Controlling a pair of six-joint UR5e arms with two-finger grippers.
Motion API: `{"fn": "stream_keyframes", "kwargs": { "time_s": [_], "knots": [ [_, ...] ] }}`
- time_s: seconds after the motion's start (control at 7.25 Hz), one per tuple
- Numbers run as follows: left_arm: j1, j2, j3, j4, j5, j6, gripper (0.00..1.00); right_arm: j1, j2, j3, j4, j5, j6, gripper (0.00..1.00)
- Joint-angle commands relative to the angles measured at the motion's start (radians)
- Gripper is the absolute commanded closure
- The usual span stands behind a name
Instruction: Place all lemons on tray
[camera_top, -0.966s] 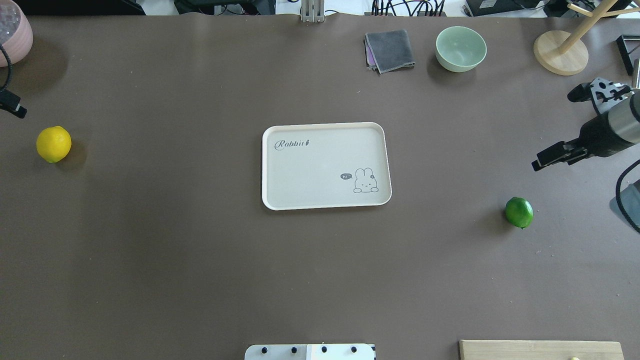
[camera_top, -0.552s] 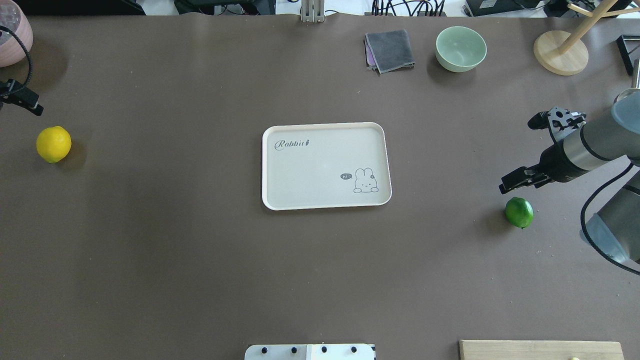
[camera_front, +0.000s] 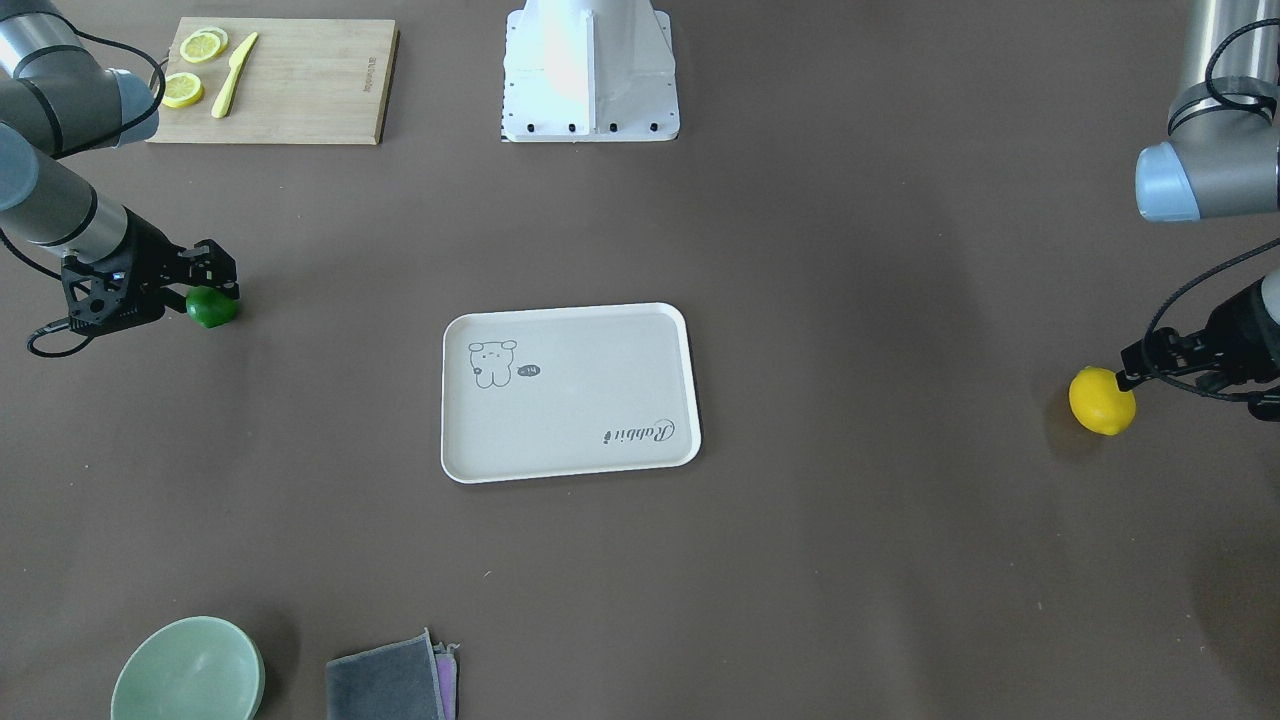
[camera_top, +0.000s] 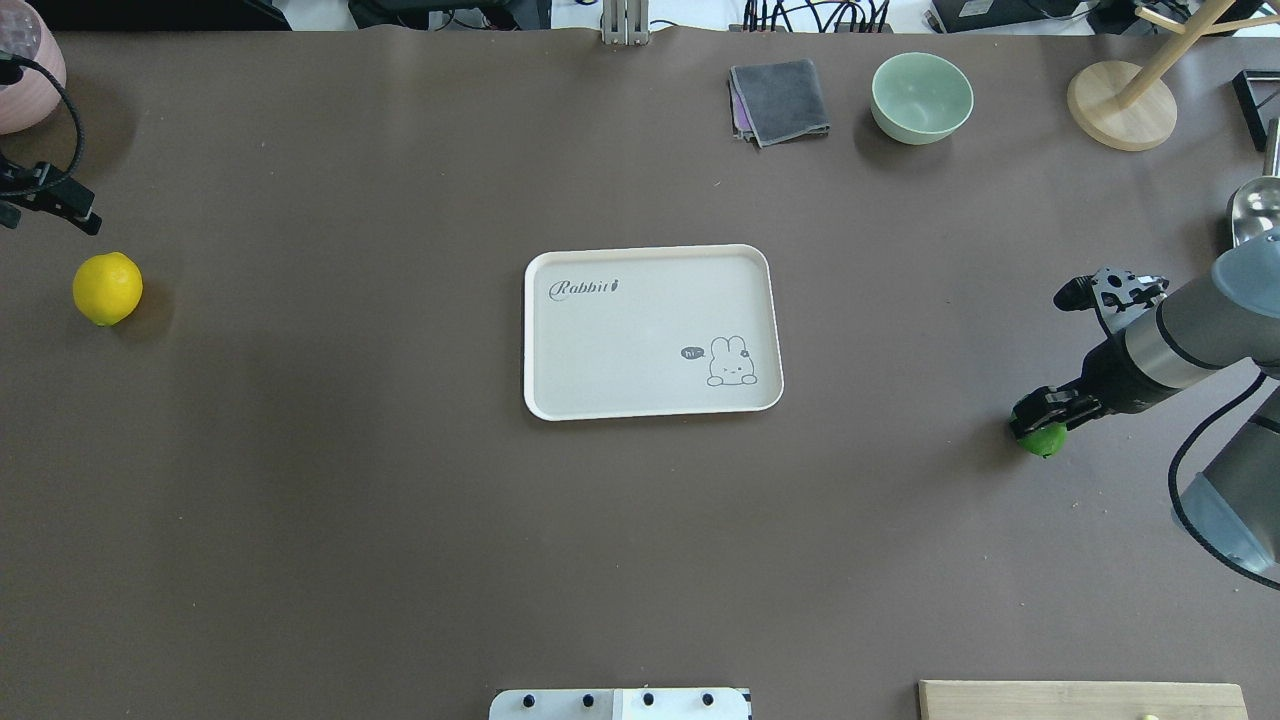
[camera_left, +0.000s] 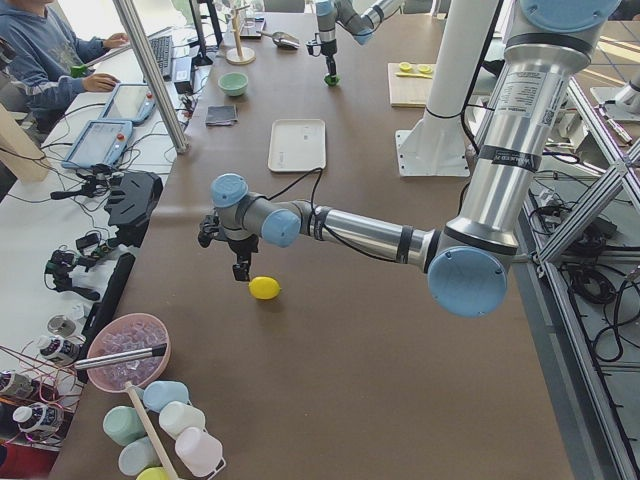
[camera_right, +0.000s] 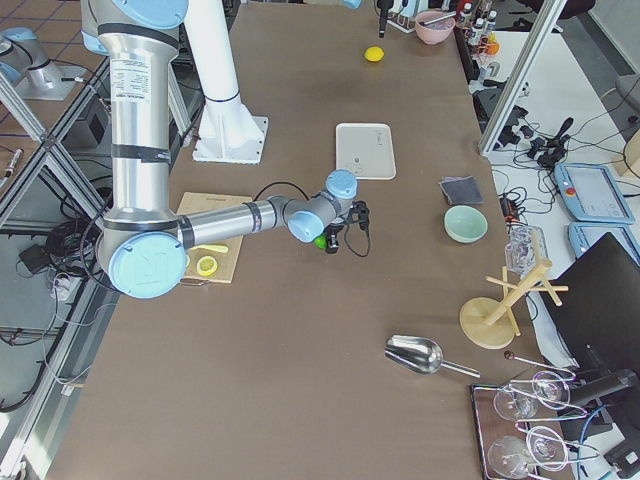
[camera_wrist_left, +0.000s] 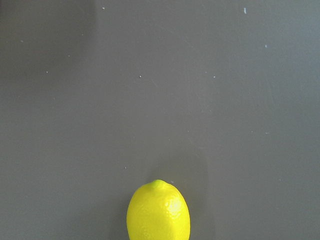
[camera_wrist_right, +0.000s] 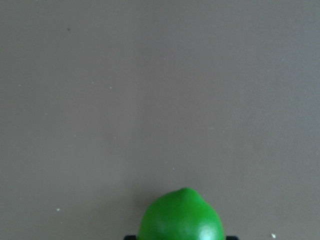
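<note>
Right hand has dropped astride the green lemon; clamped or not, unclear.

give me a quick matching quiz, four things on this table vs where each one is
Things:
1 yellow lemon
2 green lemon
3 tray
4 lemon slices

Places:
a on the wooden cutting board
b at the right gripper
c middle of the table, nothing on it
d close to the left gripper

Pairs: 1-d, 2-b, 3-c, 4-a
</note>
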Motion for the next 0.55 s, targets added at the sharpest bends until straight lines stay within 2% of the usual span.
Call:
{"fn": "stream_keyframes", "kwargs": {
  "time_s": [0.0, 0.41],
  "knots": [
    [0.007, -0.037, 0.08, -0.013, 0.0, -0.003, 0.03, -0.008, 0.043, 0.025, -0.014, 0.009, 0.003, 1.0],
    [0.028, -0.027, 0.119, -0.028, 0.0, -0.003, 0.03, -0.069, 0.308, 0.002, -0.063, -0.015, 0.274, 1.0]
  ]
}}
